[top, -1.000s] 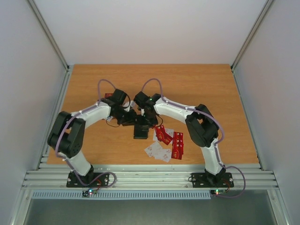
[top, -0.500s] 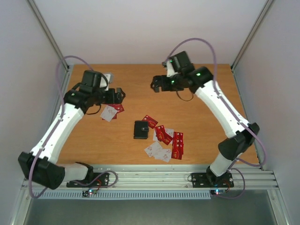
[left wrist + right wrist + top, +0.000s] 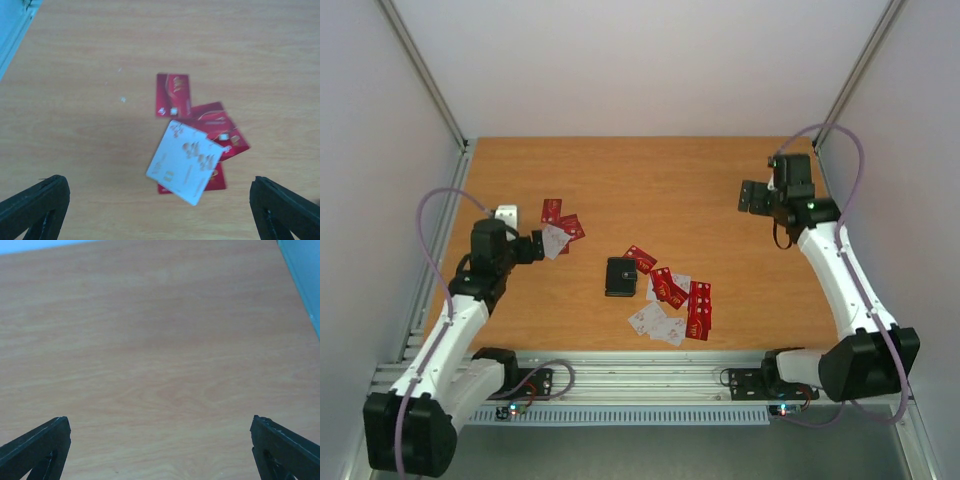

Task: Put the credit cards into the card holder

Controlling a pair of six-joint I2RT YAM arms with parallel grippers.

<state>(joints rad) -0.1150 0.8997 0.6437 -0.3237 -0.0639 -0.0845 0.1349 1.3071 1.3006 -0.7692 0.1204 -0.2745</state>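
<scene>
Credit cards [image 3: 672,300] lie loose on worktop [image 3: 670,180] left and right of card holder [image 3: 620,277], none visibly in it yet; left gripper [image 3: 533,246] and right gripper [image 3: 752,196] both wide, empty.

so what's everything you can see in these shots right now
table: one, orange-brown wood, under everything
walls: pale grey panels, left, back and right
rail: one, silver metal, along the near edge
card holder: one, black, mid-table
centre pile of credit cards: several, red and white, overlapping, right of the holder towards the near edge
left pile of credit cards: two white lying over a few red, left part of the table
left arm: one, white and black, its left tool open, empty, beside the left pile
right arm: one, white and black, its right tool open, empty, over bare wood far right
</scene>
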